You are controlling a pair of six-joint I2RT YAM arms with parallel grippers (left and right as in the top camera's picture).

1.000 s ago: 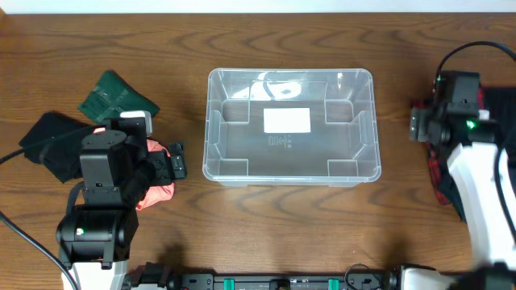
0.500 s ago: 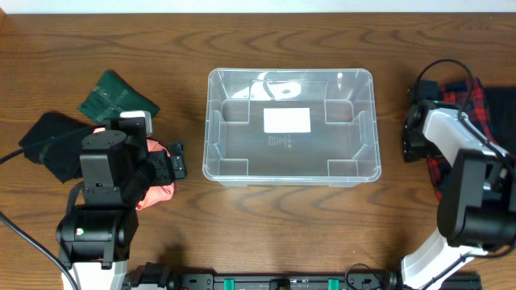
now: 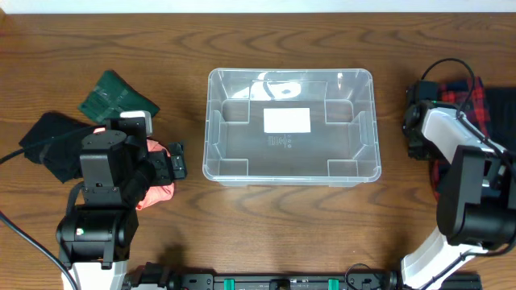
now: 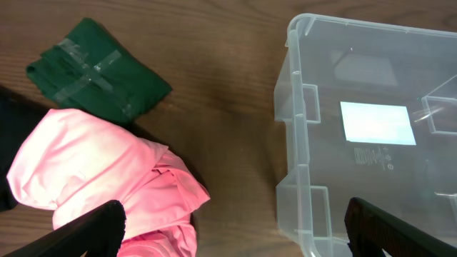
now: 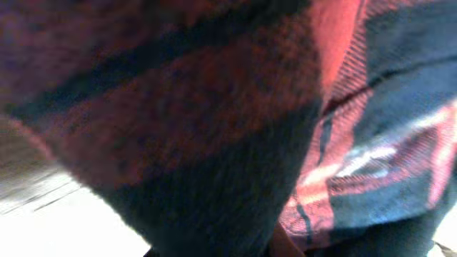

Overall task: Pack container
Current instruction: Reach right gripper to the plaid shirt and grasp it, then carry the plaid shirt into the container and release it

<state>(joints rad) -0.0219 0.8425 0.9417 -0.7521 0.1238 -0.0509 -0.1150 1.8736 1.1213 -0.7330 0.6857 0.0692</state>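
My right tool point(image 3: 416, 135) has just dropped onto the plaid cloth point(image 3: 477, 97), its jaws now nearly closed, and the container point(image 3: 290, 72) awaits filling.

L of wood table point(image 3: 266, 217): green cloth point(image 3: 117, 95), pink cloth point(image 4: 86, 164), black cloth point(image 3: 44, 141); R: red-plaid cloth point(image 5: 178, 93)

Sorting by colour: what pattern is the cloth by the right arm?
The cloth is red-and-dark plaid, clearest in the right wrist view.

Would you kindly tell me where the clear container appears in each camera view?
Overhead: container in the centre of the picture.
Left wrist: container fills the right side, cut off by the frame.
Right wrist: not in it; plaid fabric fills the picture.
Shared landmark: white label on its bottom.
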